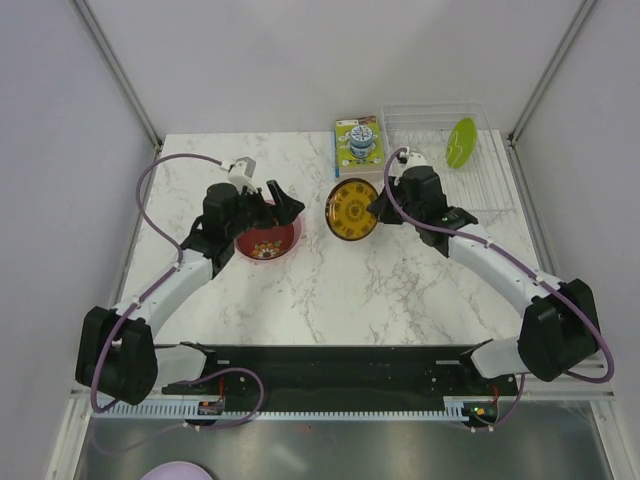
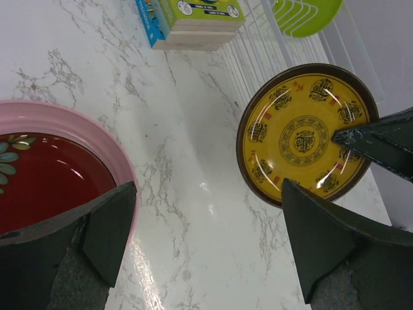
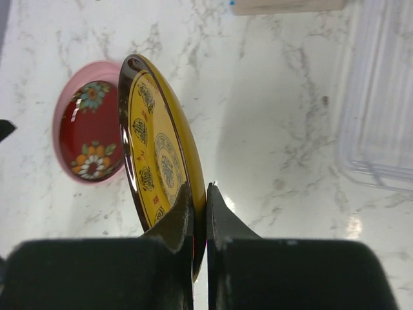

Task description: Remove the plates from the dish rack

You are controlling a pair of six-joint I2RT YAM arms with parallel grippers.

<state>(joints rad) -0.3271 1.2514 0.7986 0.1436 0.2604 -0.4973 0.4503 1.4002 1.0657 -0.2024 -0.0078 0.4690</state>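
Observation:
My right gripper [image 1: 377, 208] is shut on the rim of the yellow patterned plate [image 1: 351, 209], holding it on edge above the table; it also shows in the right wrist view [image 3: 155, 148] and the left wrist view [image 2: 303, 132]. The red patterned plate [image 1: 266, 242] lies inside the pink plate [image 1: 291, 243] on the table at the left; both show in the right wrist view [image 3: 90, 129]. My left gripper [image 1: 285, 204] is open and empty high above the pink plate's far right rim [image 2: 116, 155]. The lime green plate [image 1: 461, 142] stands in the clear dish rack [image 1: 490, 170] at the back right.
A green-yellow printed box [image 1: 358, 141] lies left of the rack at the table's back edge. A pale lavender disc [image 1: 176, 470] sits below the table's near edge. Bare marble lies between the pink plate and the held yellow plate.

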